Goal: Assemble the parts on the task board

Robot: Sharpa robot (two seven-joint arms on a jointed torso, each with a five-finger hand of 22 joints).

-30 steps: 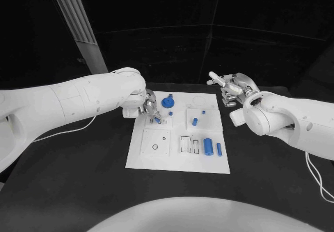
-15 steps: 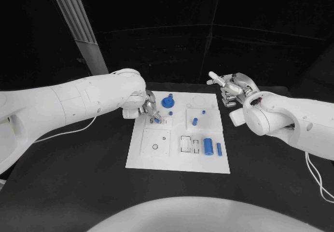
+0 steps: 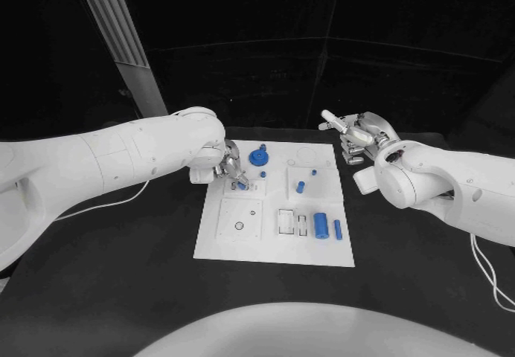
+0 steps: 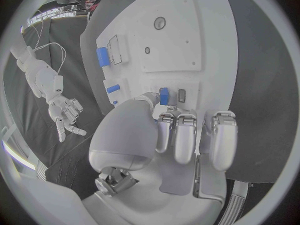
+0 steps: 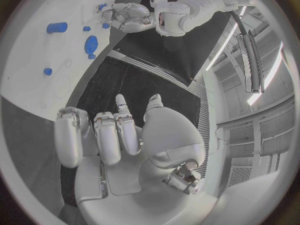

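Blue is the colour of the small peg (image 4: pixel 164 95) that the left hand (image 3: pixel 228 165) pinches at its fingertips, right over the far left part of the white task board (image 3: pixel 274 249). In the left wrist view the peg sits just beside a little dark slot (image 4: pixel 182 95) in the board. I think the step now is to push this peg down into its hole.

To do it well, the hand should keep the peg straight up and go down slowly. If the peg tips, it may jam or pop out of the fingers. A soft, steady push is best, and the hand should let go only when the peg stands by itself.

The right hand (image 3: pixel 357 139) hangs in the air past the far right corner of the board. It holds nothing and its fingers are side by side. It should stay out of the way.

Other blue parts wait on the board: a round gear (image 3: pixel 257 157), a short cylinder (image 3: pixel 320 221) and a thin bar (image 3: pixel 338 229). The board lies on the black counter (image 3: pixel 129 282).
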